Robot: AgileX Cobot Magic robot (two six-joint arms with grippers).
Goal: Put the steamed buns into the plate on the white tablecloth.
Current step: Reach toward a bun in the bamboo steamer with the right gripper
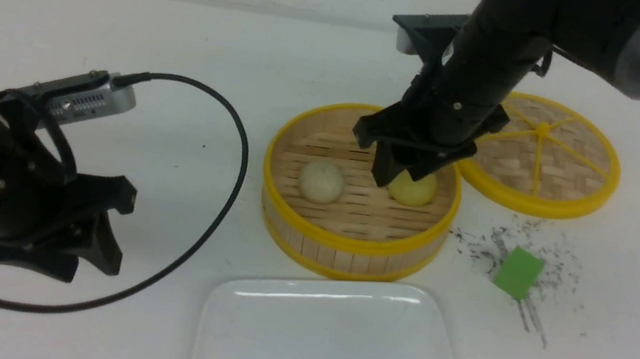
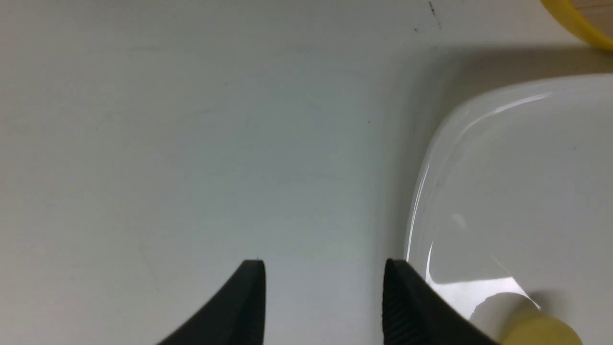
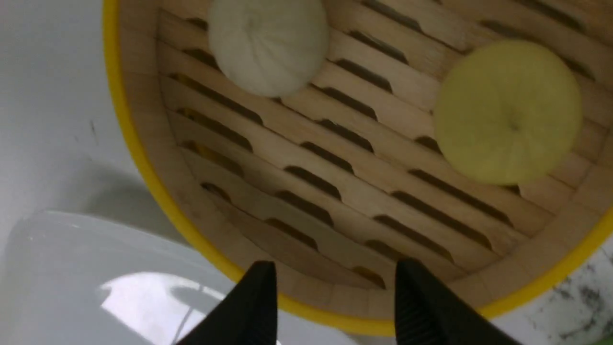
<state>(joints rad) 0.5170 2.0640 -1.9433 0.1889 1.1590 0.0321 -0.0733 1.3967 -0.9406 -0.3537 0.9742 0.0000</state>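
Observation:
Two steamed buns lie in the round bamboo steamer [image 1: 348, 245]: an off-white one [image 1: 321, 181] [image 3: 268, 45] and a pale yellow one [image 1: 418, 190] [image 3: 507, 112]. My right gripper [image 1: 401, 176] [image 3: 335, 287] hangs open just above the steamer, beside the yellow bun and partly covering it in the front view, with nothing between its fingers. The glossy white plate [image 1: 332, 348] [image 2: 517, 158] [image 3: 72, 268] sits on the white tablecloth [image 1: 157, 32] in front of the steamer, with no bun on the part the front view shows. My left gripper [image 1: 82, 261] [image 2: 325, 287] rests open and low over the cloth, left of the plate.
The steamer's woven lid [image 1: 545, 157] lies flat to the right of the steamer. A green cube [image 1: 518, 272] sits among dark scuff marks on the right. A black cable [image 1: 212, 214] loops across the cloth on the left. A blurred pale yellow shape [image 2: 543, 330] shows at the left wrist view's edge.

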